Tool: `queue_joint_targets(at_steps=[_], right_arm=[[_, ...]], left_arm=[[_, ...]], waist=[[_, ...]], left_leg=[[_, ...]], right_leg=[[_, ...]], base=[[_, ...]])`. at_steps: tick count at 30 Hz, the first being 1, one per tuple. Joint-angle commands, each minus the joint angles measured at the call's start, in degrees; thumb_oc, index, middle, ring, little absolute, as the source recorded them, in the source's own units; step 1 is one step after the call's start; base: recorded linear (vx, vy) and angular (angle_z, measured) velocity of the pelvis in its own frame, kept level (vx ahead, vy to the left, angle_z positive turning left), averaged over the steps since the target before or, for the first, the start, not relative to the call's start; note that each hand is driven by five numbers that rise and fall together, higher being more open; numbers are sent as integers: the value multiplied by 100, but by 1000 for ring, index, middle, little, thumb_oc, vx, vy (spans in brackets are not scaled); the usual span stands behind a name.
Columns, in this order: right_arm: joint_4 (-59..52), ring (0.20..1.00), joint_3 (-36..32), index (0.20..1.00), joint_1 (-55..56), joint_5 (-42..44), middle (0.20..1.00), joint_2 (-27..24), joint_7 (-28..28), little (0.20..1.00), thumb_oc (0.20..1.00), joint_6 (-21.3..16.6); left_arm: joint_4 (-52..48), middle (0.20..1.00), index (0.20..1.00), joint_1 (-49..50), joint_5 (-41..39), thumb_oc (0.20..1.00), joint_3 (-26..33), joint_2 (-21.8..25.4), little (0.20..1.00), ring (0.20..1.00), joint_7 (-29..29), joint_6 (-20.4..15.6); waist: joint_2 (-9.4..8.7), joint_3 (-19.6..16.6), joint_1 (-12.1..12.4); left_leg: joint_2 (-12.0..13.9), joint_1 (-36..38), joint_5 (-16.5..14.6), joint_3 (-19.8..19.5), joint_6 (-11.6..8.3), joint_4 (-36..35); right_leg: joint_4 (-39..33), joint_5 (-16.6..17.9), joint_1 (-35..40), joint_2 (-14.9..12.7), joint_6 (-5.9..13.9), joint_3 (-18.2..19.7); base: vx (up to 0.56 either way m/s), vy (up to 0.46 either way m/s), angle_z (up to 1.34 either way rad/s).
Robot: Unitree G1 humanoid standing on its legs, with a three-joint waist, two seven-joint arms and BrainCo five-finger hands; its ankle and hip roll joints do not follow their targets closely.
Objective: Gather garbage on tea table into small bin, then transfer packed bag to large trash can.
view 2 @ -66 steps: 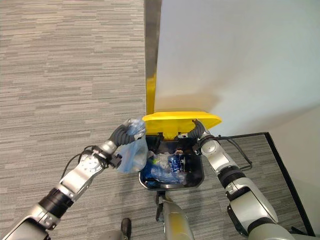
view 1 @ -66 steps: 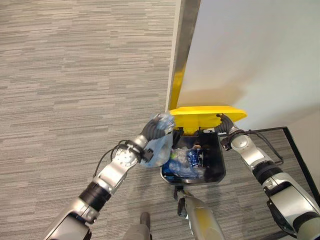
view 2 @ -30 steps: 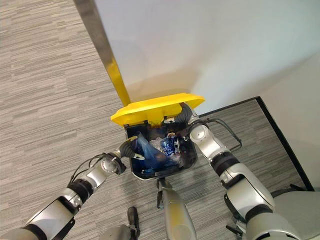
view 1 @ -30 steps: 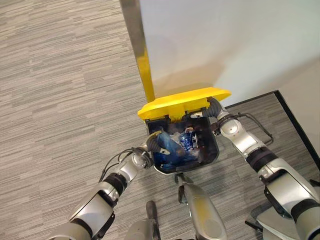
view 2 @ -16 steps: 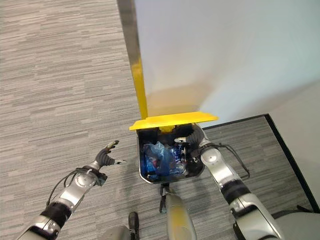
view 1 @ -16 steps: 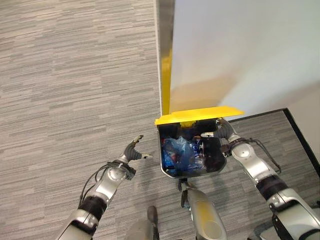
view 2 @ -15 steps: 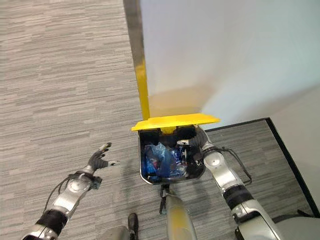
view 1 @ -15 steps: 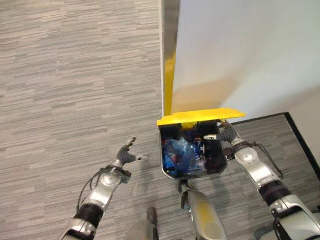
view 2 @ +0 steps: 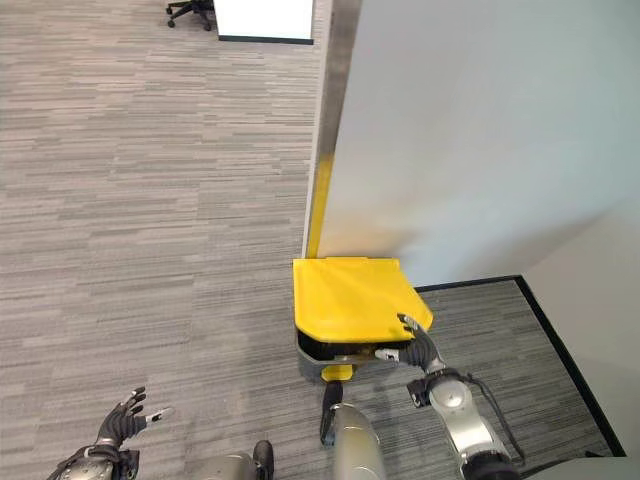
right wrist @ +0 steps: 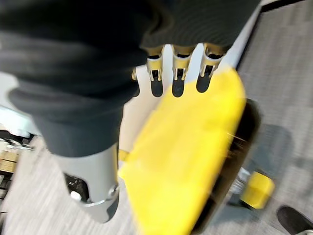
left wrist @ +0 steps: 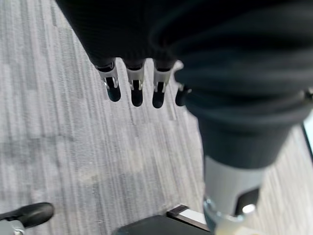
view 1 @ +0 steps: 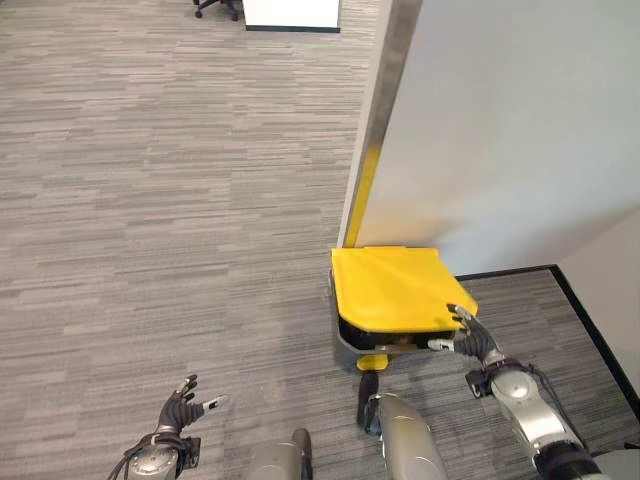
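We see the large grey trash can (view 1: 345, 345) against the white wall panel (view 1: 500, 130), its flat yellow plastic lid (view 1: 395, 290) nearly down, so the packed bag is hidden, and we judge it lies inside. Our right hand (view 1: 470, 335) is nearer, at the lid's front corner, fingers straight and holding nothing. Our left hand (view 1: 180, 408) hangs well apart over the grey carpet floor (view 1: 150, 200), fingers spread and empty.

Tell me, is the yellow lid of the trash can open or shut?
Nearly shut: the yellow lid lies low over the trash can, a dark gap remaining in front.
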Motion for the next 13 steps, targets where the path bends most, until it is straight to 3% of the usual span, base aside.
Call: queue_joint_targets(at_steps=[1,13], right_arm=[[55,1000,43,1000,-215,-143,1000,-60,-35,1000,1000,-145],[311,1000,-204,1000,125,-10,1000,-222,-2,1000,1000,-112]], left_arm=[[-314,1000,1000,-77,-139,1000,-18,286,1000,1000,119,-149],[-105,1000,1000,3,-63,1000,-165,135,1000,1000,-56,-138]], waist=[[-64,-160,137],[-67,-574,-4]], left_leg=[[-125,210,-710,-237,-233,-28],[127,601,-640,-133,-465,-348]], right_leg=[[-1895,644,585,164,-13,-15],[-3088,608,1478,411,-161,54]], base=[[26,-94,-11],[73,-84,-8]])
